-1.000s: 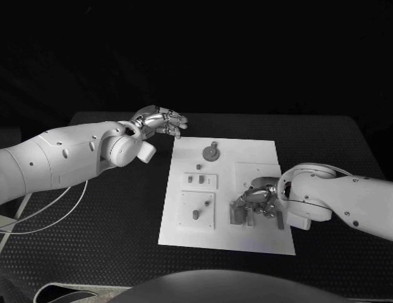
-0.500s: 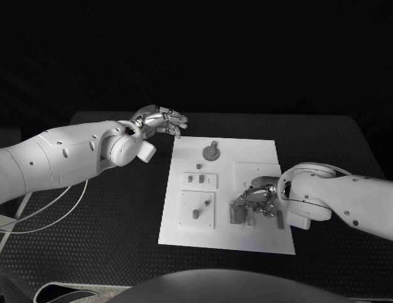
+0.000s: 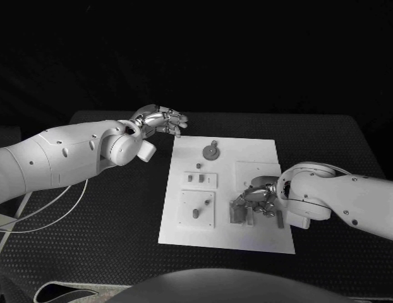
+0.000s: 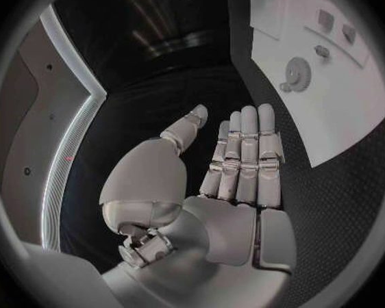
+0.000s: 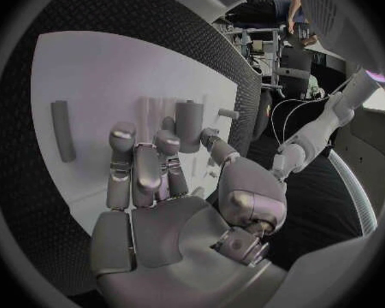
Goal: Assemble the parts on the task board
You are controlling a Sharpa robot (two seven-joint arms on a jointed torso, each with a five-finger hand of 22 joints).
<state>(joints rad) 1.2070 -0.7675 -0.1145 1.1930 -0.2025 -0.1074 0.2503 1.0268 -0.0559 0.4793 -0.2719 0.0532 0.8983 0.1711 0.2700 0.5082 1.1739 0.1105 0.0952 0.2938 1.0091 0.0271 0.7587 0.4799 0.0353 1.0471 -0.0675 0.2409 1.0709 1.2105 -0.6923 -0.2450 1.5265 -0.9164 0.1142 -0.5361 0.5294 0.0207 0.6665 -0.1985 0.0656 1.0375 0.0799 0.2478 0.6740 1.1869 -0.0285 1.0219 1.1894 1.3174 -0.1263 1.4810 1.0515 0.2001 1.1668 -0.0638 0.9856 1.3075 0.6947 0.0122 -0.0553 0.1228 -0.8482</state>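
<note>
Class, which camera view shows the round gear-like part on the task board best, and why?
The left wrist view: the gear-like part lies unobstructed on the task board, its round outline clear. The head view shows it smaller, near the board's far end.

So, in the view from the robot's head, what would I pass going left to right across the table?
Silver left hand → round grey disc part on the white task board → silver right hand.
</note>
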